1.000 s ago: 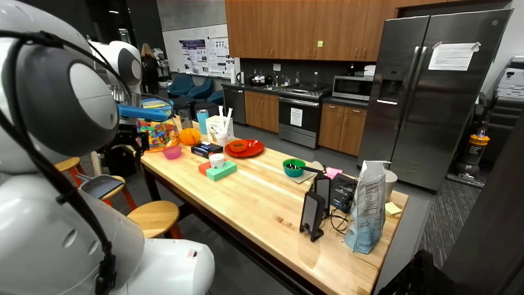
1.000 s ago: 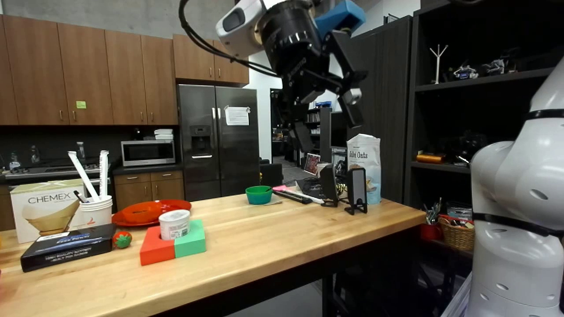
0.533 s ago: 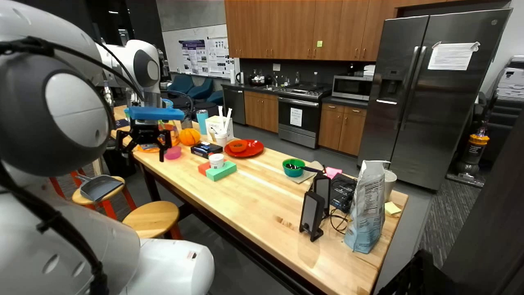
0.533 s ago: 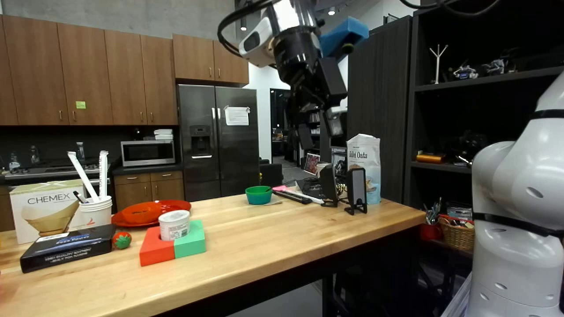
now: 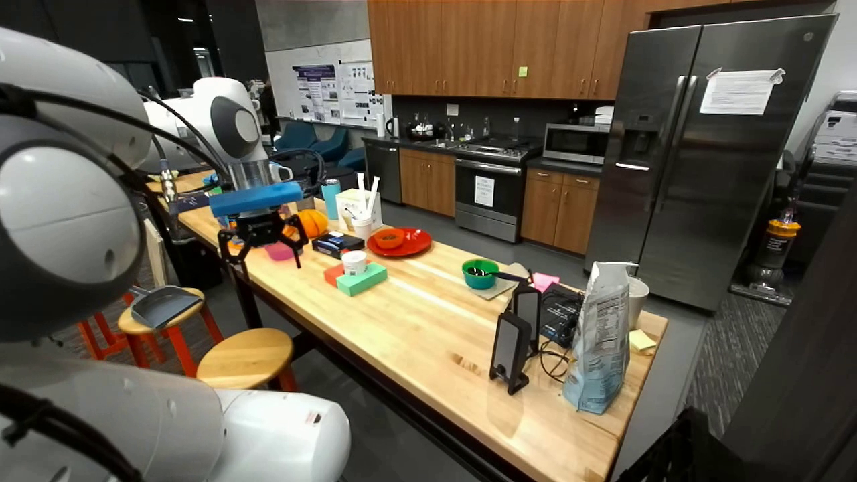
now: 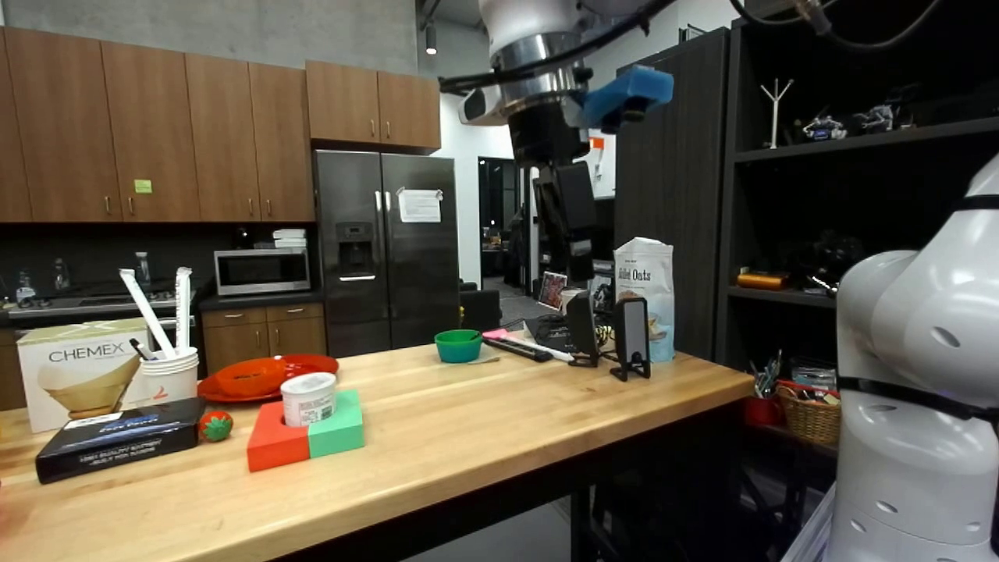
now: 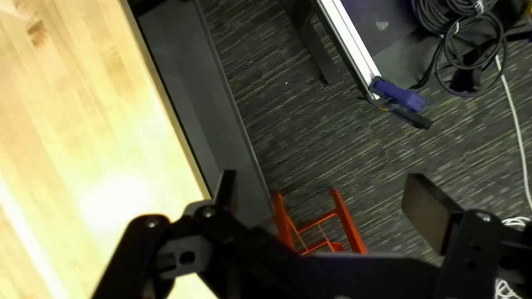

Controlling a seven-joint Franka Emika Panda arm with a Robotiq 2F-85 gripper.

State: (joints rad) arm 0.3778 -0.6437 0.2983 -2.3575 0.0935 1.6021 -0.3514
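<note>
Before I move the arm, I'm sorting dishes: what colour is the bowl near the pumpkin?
The bowl is pink, clearest in an exterior view.

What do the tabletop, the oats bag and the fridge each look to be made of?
The tabletop: wood, apparently sealed; grain shows in strips, with bright glare in the wrist view.
The oats bag: plastic film or coated paper, satin, going by its creases; which one stays open.
The fridge: probably dark metal, semi-gloss, judging by its soft reflections.
</note>
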